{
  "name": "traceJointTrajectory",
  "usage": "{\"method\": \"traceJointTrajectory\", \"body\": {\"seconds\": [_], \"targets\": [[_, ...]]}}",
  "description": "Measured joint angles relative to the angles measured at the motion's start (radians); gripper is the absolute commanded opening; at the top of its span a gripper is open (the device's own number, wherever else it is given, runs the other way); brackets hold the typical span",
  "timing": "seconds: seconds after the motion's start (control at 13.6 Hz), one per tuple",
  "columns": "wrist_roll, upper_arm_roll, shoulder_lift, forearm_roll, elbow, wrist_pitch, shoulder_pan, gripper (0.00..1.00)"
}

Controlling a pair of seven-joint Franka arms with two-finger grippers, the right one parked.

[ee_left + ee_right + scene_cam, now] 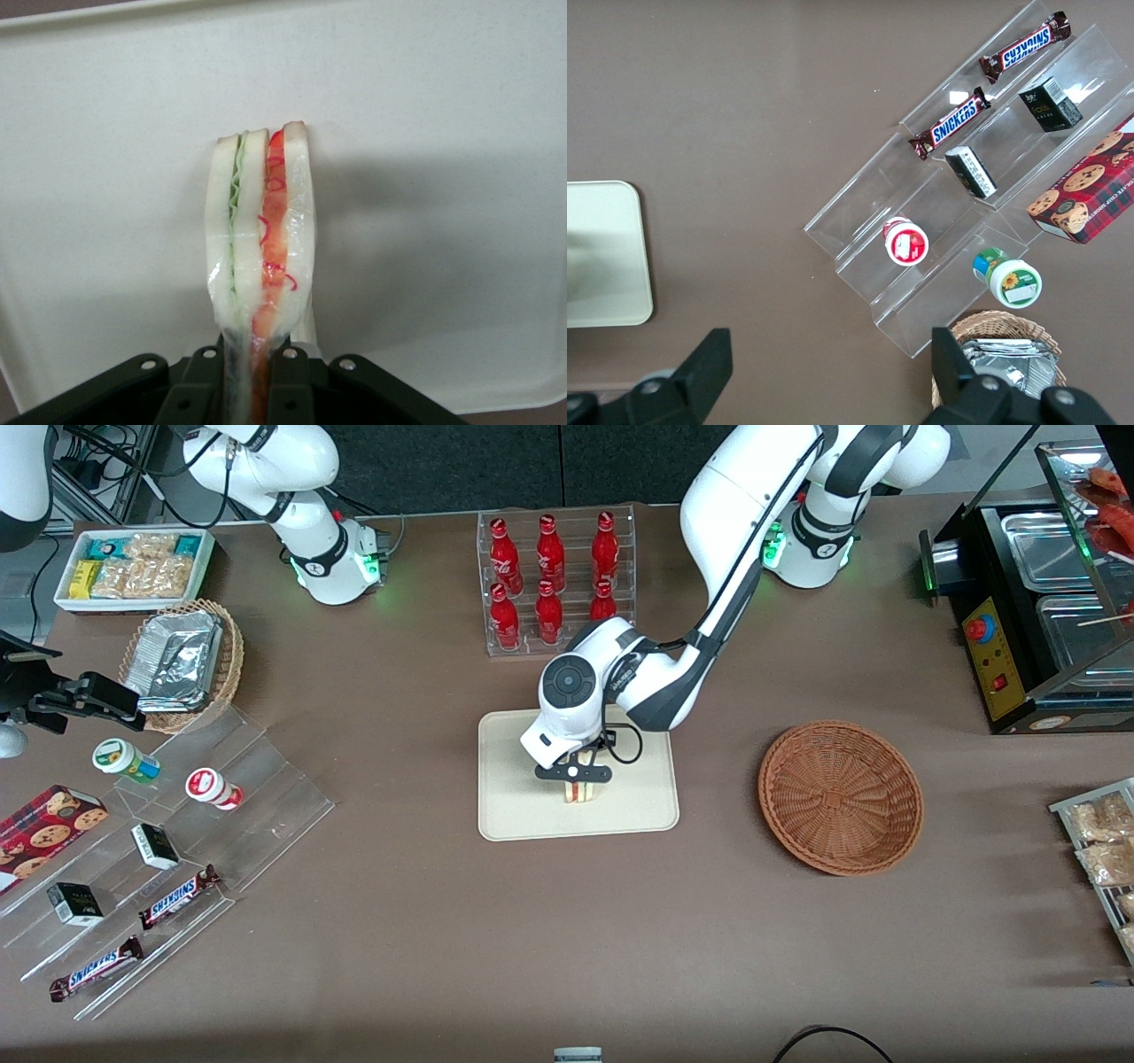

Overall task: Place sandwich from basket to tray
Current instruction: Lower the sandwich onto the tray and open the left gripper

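The sandwich (580,791) stands on edge on the tray (514,815), near the tray's middle, pinched between the closed fingers of the gripper (574,779); the wrist view shows its bread layers and its red and green filling (261,239), while its clamped end is hidden between the black finger pads (199,390). The arm's white wrist covers part of the tray's farther edge. The basket (840,797) lies well apart, toward the working arm's end of the table. Farther off, the arm partly hides a rack of red bottles (549,580).
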Motion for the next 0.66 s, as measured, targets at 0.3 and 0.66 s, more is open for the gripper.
{"method": "traceJointTrajectory", "body": {"seconds": [0.3,0.66], "targets": [[-0.002,0.001,0.003,0.000,0.000,0.003,-0.001,1.00],[-0.002,0.003,0.003,0.000,0.006,0.006,-0.001,1.00]]}}
